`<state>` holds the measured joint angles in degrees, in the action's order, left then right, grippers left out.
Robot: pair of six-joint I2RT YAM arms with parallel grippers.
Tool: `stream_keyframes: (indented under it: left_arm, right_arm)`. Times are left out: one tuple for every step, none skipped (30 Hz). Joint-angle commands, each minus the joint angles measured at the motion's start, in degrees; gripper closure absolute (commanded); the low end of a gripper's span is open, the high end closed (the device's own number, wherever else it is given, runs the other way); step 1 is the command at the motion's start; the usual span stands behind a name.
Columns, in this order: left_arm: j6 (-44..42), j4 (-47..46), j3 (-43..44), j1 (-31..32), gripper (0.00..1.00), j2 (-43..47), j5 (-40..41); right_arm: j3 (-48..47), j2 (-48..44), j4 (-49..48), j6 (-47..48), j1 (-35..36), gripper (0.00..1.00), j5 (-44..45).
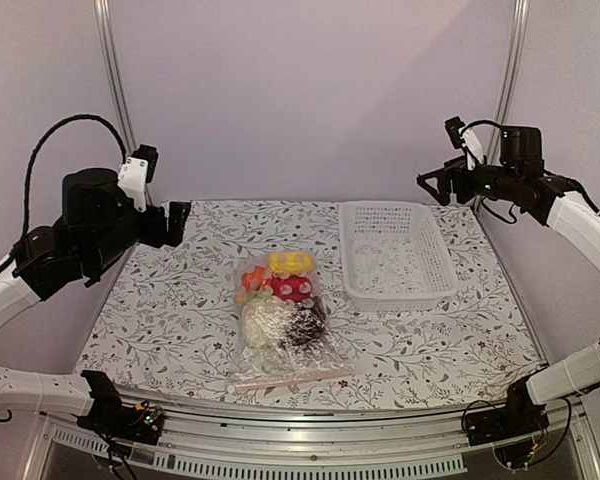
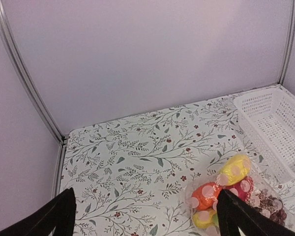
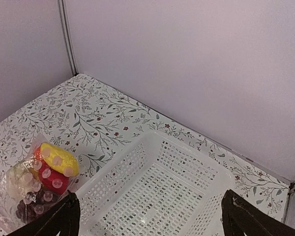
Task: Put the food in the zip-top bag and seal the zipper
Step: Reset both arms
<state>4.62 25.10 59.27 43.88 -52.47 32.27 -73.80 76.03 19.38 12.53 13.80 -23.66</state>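
The clear zip-top bag (image 1: 280, 320) lies flat mid-table with the food inside: a yellow piece (image 1: 291, 262), red pepper (image 1: 293, 288), orange pumpkin (image 1: 252, 278), white cauliflower (image 1: 265, 322) and dark grapes (image 1: 306, 325). The pale zipper (image 1: 290, 378) runs along the bag's near edge. High over the table's left edge my left gripper (image 1: 177, 222) hangs open and empty. Its wrist view shows the left gripper (image 2: 146, 216) above bare cloth, the bagged yellow piece (image 2: 234, 169) and pumpkin (image 2: 205, 195) by the right finger. My right gripper (image 1: 432, 186) (image 3: 152, 221) is open and empty, high above the far right corner.
An empty white mesh basket (image 1: 400, 295) (image 3: 162, 191) stands right of the bag, and its corner (image 2: 278, 128) shows in the left wrist view. The floral cloth (image 1: 160, 300) covers the table. Walls and metal posts (image 1: 115, 70) close the back and sides.
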Motion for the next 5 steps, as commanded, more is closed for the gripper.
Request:
stream_keyframes:
  left_arm:
    - [4.59,-5.05,-0.04,0.16,0.00,-0.40,5.28]
    - [5.09,-5.83,-0.78,0.16,0.00,-0.29,4.59]
    - [5.34,-6.37,-1.45,0.17,0.00,-0.23,3.87]
    - [5.46,-6.68,-1.96,0.18,0.00,-0.18,3.11]
    - [5.59,-6.73,-2.37,0.16,0.00,-0.26,2.66]
  right_arm:
    - [1.80,-4.10,-5.47,-5.73,0.26,0.01,5.47]
    - [2.08,-4.48,-5.44,-5.93,0.26,0.01,5.35]
    - [2.47,-4.73,-5.41,-6.02,0.26,0.01,5.24]
    - [2.83,-4.90,-5.44,-6.03,0.26,0.01,5.16]
    - [3.21,-5.13,-5.53,-5.91,0.26,0.01,5.12]
